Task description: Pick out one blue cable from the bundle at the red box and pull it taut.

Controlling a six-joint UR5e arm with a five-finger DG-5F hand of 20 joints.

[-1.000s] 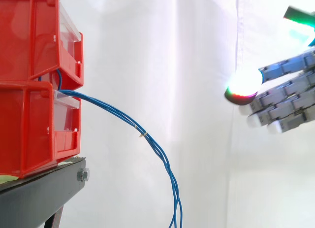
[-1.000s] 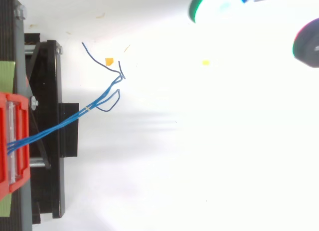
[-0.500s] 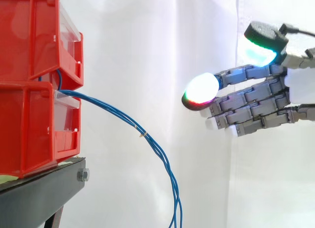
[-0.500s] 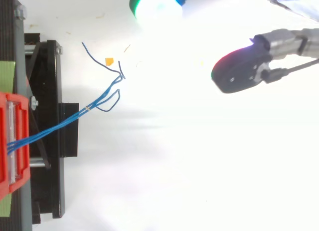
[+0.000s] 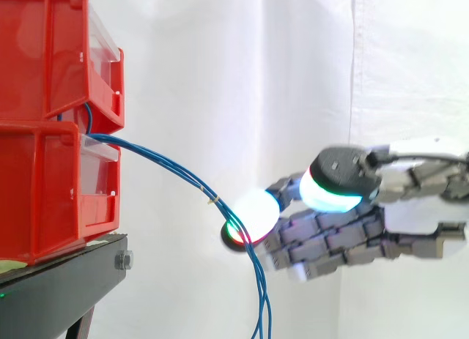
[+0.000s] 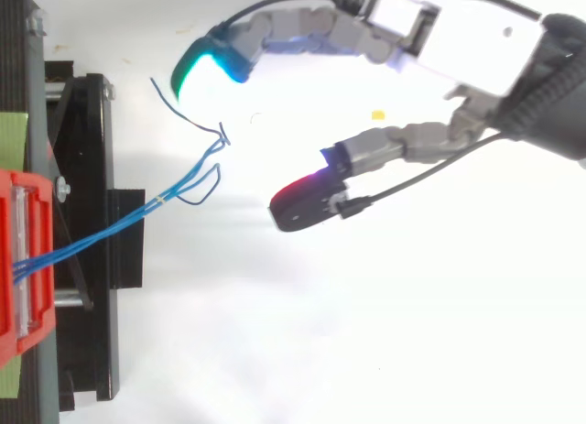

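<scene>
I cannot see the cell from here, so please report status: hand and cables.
Hand open, holding nothing. Blue cables slack, hanging from red box, hand close beside them. No obstacle seen.

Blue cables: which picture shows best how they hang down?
The side view: there the blue cables leave the red box and droop in one long curve. The top view looks down on them, so the droop is lost, but their loose ends show spread apart.

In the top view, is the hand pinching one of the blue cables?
No: the hand is open, its fingertips spread wide apart and not closed on the blue cables.
</scene>
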